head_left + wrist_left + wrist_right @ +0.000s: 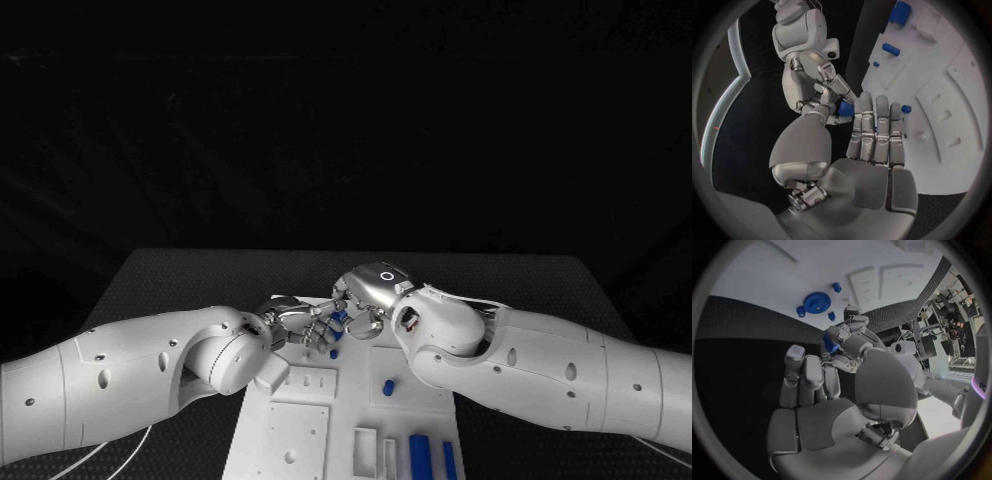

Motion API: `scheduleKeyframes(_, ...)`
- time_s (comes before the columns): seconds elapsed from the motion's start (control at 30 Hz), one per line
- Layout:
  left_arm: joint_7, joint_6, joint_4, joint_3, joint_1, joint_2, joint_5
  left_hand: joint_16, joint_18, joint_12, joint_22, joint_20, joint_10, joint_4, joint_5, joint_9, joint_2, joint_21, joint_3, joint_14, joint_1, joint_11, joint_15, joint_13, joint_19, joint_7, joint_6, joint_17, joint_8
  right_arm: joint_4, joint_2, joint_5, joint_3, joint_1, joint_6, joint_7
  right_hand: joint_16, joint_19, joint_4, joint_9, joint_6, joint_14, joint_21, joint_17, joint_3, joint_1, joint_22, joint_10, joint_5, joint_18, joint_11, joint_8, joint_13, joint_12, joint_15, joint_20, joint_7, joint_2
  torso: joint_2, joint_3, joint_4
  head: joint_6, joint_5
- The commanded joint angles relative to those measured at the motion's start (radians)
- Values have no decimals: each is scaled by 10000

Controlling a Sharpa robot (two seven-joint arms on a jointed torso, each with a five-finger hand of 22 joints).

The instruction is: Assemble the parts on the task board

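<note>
Above the far end of the white task board point(289, 425) my two hands meet fingertip to fingertip. A small blue part point(336, 318) point(846, 107) point(831, 342) sits between them, off the board. My right hand point(364, 296) point(814, 82) point(826, 390) pinches it between thumb and a curled finger, its other fingers straight. My left hand point(293, 320) point(873, 145) point(856, 327) has its thumb and nearest finger against the same part, the remaining fingers held flat and straight.
Other blue parts stand on the board: a short peg point(333, 352), another point(387, 386), and two long bars point(420, 455) at the near end. A round blue disc point(817, 302) and small pegs point(891, 48) lie under the hands. Both forearms flank the board.
</note>
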Motion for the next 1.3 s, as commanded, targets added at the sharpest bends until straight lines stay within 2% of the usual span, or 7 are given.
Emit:
scheduleKeyframes(0.03,-15,-96,12,10,12,27,-3,90,-106,108,203,-252,3,-59,-78,27,64,52,41,2,-33,-108,-54,26,-42,7,96,-3,91,47,19,-204,1,8,183,-51,-59,36,2,548,603,28,46,-14,39,26,-11,79,47,159,2,186,813,31,-53,30,339,-28,4,6,0,-19,15)
scheduleKeyframes(0.63,-136,-98,-1,19,13,62,-64,269,-151,380,201,-297,38,-353,-296,77,195,100,166,-28,107,-180,-93,57,-103,-70,179,-89,297,104,82,-248,-11,14,316,-46,-66,34,-1,551,605,25,45,-23,38,30,-12,75,79,158,1,183,811,25,-54,34,338,-34,-3,-2,-3,-46,23)
scheduleKeyframes(0.77,-210,-80,-6,19,13,67,-144,339,-151,462,195,-301,41,-584,-495,71,223,126,295,-28,285,-193,-103,38,-106,-85,194,-145,357,104,87,-269,-13,19,327,-51,-69,33,-1,551,605,23,45,-26,37,29,-12,76,81,159,1,183,812,25,-54,35,338,-34,-6,-1,1,-68,16)
scheduleKeyframes(0.8,-217,-72,-9,19,13,69,-164,371,-151,494,193,-299,45,-692,-928,71,262,138,336,-26,359,-198,-104,29,-104,-89,199,-167,383,105,90,-278,-13,20,329,-56,-68,33,-1,552,605,24,45,-24,37,30,-12,79,82,159,1,182,815,26,-54,35,337,-33,-6,-2,1,-68,16)
scheduleKeyframes(0.83,-226,-72,-9,19,13,71,-178,389,-151,513,190,-299,46,-757,-1159,69,286,141,361,-25,401,-202,-107,23,-106,-93,201,-181,398,100,92,-279,-13,22,335,-55,-68,33,-1,552,606,24,45,-25,37,30,-13,81,82,158,1,182,818,27,-54,35,337,-33,-6,-2,1,-68,16)
scheduleKeyframes(1.13,-233,-122,-21,20,13,104,-184,459,-151,583,179,-300,73,-968,-1255,54,327,143,456,-7,496,-219,-121,-3,-114,-115,238,-233,452,101,100,-292,-17,28,411,-57,-74,31,0,553,606,21,44,-33,36,31,-14,78,88,159,1,180,816,23,-54,38,337,-31,-4,0,2,-101,18)
scheduleKeyframes(1.3,-160,-163,-33,20,13,97,-167,521,-151,628,178,-291,100,-1291,-1277,28,612,146,624,-10,665,-227,-126,-45,-133,-131,269,-290,493,96,88,-292,-22,29,454,-47,-75,31,0,554,606,20,43,-35,35,30,-14,83,89,158,0,179,822,25,-54,39,337,-31,-8,0,1,-100,10)
